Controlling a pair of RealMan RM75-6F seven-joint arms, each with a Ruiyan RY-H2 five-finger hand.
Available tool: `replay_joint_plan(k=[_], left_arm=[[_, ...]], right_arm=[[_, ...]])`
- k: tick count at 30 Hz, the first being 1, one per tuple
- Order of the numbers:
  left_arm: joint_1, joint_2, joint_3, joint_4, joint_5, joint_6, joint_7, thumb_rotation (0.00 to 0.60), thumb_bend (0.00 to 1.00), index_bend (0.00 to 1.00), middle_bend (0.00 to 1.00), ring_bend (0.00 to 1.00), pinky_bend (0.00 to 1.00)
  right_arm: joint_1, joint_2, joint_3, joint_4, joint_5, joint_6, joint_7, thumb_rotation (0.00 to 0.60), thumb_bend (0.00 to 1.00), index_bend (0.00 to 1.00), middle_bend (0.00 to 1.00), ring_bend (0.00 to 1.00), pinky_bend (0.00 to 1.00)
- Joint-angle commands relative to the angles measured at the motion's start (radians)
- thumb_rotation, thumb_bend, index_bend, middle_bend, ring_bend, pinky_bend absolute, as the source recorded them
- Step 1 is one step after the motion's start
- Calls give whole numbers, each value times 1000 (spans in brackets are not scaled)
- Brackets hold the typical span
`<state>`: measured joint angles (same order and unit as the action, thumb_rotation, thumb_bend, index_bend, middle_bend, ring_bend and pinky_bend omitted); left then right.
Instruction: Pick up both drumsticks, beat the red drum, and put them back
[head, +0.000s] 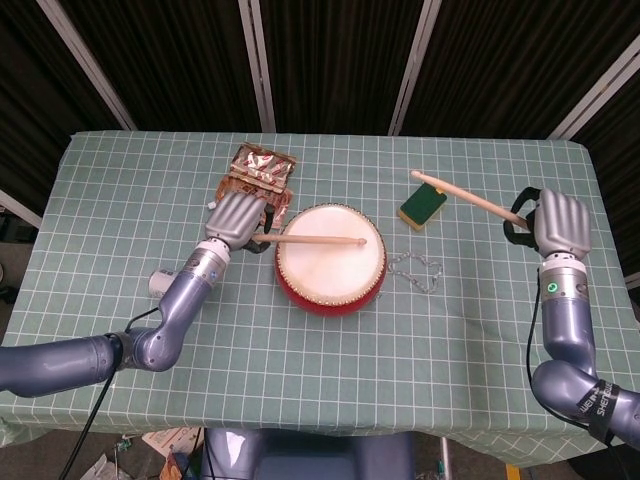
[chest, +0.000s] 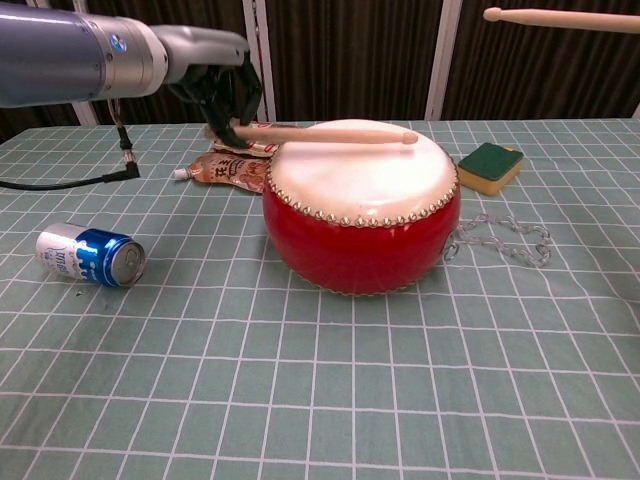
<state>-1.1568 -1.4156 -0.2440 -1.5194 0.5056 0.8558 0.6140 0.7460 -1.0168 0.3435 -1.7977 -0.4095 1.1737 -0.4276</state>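
The red drum (head: 331, 288) (chest: 360, 235) with a pale skin stands mid-table. My left hand (head: 238, 218) (chest: 222, 88) grips one wooden drumstick (head: 310, 240) (chest: 325, 133) just left of the drum; the stick lies low across the drumhead, its tip near the skin's far right. Out to the right, my right hand (head: 563, 222) holds the other drumstick (head: 467, 196) (chest: 560, 17) raised well above the table, its tip pointing left over the sponge. The chest view shows only that stick, not the right hand.
A blue can (chest: 90, 256) lies at the left. Snack packets (head: 260, 170) (chest: 240, 150) sit behind the left hand. A green and yellow sponge (head: 422, 205) (chest: 491, 166) and a metal chain (head: 414, 268) (chest: 505, 240) lie right of the drum.
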Motion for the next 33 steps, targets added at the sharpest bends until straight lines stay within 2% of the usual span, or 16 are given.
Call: replay_joint_plan(k=[1, 2, 4, 6, 10, 13, 20, 24, 33], left_arm=[[-260, 50, 200, 1, -508, -73, 426, 600, 483, 779, 1000, 1000, 1000], [-276, 52, 185, -6, -538, -54, 425, 600, 483, 780, 1000, 1000, 1000], [-276, 65, 131, -23, -530, -21, 368, 600, 482, 781, 1000, 1000, 1000], [-249, 82, 82, -39, -441, 14, 286, 600, 480, 782, 1000, 1000, 1000], [-179, 100, 24, -72, -231, 83, 133, 600, 478, 783, 1000, 1000, 1000], [-132, 115, -14, -100, -132, 117, 31, 600, 478, 783, 1000, 1000, 1000], [-45, 182, -86, -181, 12, 168, -142, 600, 478, 782, 1000, 1000, 1000], [-11, 227, -112, -208, 51, 181, -194, 600, 478, 782, 1000, 1000, 1000], [8, 305, -140, -218, 52, 137, -219, 600, 478, 782, 1000, 1000, 1000]], right_arm=[[-3, 1, 0, 0, -2, -2, 3, 600, 651, 960, 1000, 1000, 1000], [-5, 2, 1, 0, -3, -3, 6, 600, 651, 960, 1000, 1000, 1000], [-9, 4, -1, 2, -4, -5, 8, 600, 651, 960, 1000, 1000, 1000], [-13, 5, -1, 3, -6, -6, 12, 600, 651, 960, 1000, 1000, 1000], [-19, 5, -1, -6, -18, 2, 13, 600, 651, 960, 1000, 1000, 1000], [-19, 8, 3, -20, -27, 14, 9, 600, 651, 959, 1000, 1000, 1000], [-21, 14, 9, -59, -78, 61, -5, 600, 651, 959, 1000, 1000, 1000], [-20, 14, 8, -76, -125, 66, -4, 600, 651, 960, 1000, 1000, 1000], [-12, 15, 24, -136, -251, 20, 55, 600, 651, 960, 1000, 1000, 1000]])
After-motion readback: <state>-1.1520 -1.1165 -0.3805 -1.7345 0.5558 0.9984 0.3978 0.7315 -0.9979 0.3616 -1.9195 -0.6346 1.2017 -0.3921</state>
